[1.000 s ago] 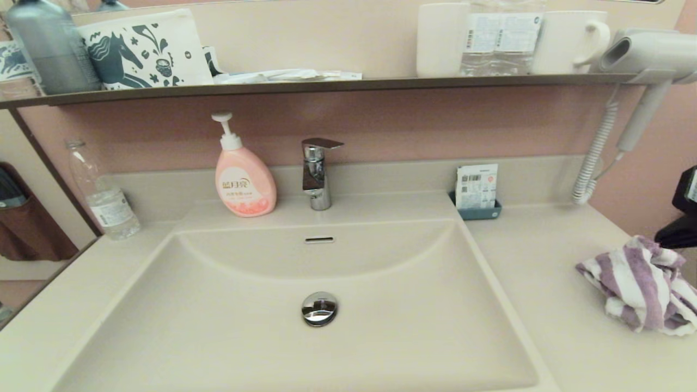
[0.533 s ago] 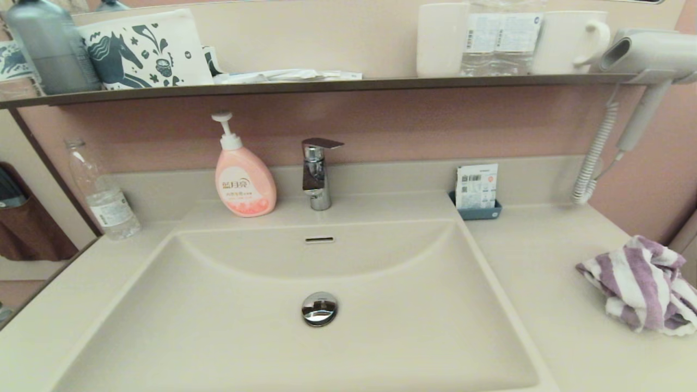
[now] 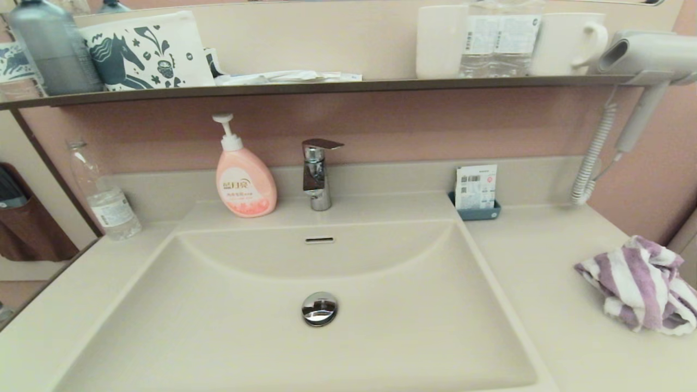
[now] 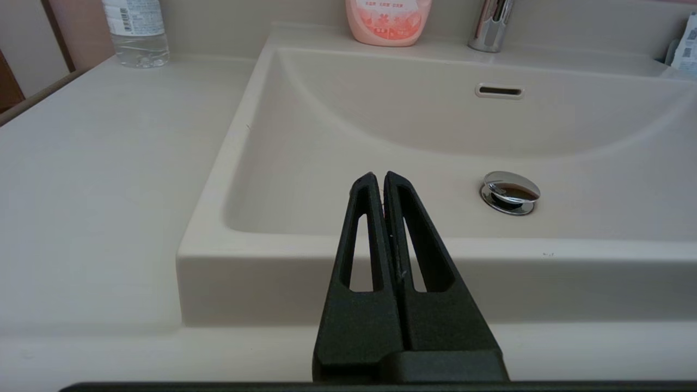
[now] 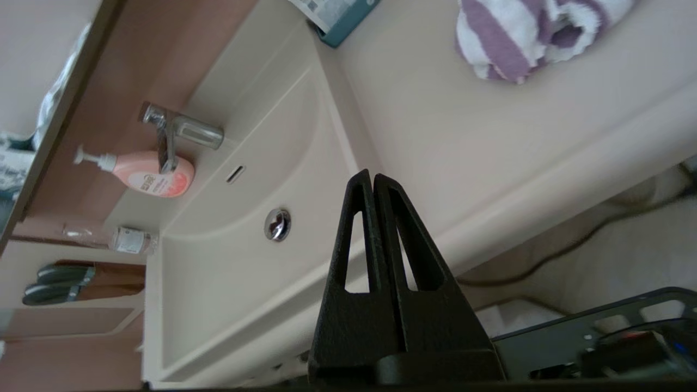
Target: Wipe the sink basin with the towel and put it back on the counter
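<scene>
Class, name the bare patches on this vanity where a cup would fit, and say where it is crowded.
Bare counter between sink basin and towel; also left, in front of the water bottle. Crowded: the ledge with soap bottle and faucet.

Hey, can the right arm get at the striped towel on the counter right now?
Probably yes: the towel lies alone on the counter, nothing on or beside it, and the shut right gripper sits off the counter's front edge.

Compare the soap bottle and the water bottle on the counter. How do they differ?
The soap bottle is pink, squat and opaque, with a white pump; the water bottle is clear, slim and taller, with no pump. The soap bottle stands beside the faucet; the water bottle stands at the far left corner. Both are upright on the counter.
</scene>
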`<state>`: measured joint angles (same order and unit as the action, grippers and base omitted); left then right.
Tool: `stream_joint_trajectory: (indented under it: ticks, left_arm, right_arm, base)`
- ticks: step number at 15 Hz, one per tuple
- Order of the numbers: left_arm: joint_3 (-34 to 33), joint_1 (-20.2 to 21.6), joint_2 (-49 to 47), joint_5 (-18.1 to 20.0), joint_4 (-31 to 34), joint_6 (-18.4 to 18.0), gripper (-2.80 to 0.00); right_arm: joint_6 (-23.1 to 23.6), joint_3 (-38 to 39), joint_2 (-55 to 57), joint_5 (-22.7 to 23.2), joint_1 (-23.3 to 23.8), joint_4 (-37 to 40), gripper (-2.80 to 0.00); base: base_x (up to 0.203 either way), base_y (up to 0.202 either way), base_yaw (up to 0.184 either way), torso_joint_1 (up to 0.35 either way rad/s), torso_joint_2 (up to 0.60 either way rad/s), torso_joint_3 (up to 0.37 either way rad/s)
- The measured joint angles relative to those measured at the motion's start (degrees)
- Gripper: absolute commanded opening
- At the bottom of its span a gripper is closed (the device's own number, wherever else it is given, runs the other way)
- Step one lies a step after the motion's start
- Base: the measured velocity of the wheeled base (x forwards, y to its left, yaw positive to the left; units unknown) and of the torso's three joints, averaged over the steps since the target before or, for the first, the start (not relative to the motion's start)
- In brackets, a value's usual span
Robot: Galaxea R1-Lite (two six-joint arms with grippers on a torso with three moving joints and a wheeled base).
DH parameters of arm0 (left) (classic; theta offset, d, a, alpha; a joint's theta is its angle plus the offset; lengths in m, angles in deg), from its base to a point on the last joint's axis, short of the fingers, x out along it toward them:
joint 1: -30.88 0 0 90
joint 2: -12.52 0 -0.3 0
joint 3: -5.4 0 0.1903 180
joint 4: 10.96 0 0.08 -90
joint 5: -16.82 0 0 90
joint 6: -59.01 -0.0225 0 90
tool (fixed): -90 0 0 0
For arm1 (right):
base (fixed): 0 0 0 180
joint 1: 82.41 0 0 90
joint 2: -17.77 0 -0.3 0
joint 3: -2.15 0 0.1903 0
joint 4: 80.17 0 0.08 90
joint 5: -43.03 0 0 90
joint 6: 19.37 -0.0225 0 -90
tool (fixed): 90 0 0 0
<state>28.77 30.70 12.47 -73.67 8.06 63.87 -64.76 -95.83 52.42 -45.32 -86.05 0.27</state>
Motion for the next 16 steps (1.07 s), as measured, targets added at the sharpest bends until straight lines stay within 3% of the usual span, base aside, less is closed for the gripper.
stream_joint_trajectory:
  ticks: [4,9,16]
  left_arm:
    - [0.0,0.0,-0.01,-0.02,0.01,0.02,-2.8]
    - [0.0,0.0,0.0,0.0,-0.01,0.02,-2.8]
    - [0.0,0.0,0.0,-0.02,-0.01,0.02,-2.8]
  right_arm:
    - [8.31,14.2,-15.27,0.41,1.77,-4.84,-2.8]
    - [19.26,38.02,-29.18,0.46,3.36,-24.36,-2.8]
    - [38.62,69.05,-34.27,-1.03,3.65,-54.0,-2.8]
  base:
    - [0.0,0.0,0.0,0.0,0.0,0.0]
    - [0.0,0.0,0.0,0.0,0.0,0.0]
    - [0.0,0.0,0.0,0.0,0.0,0.0]
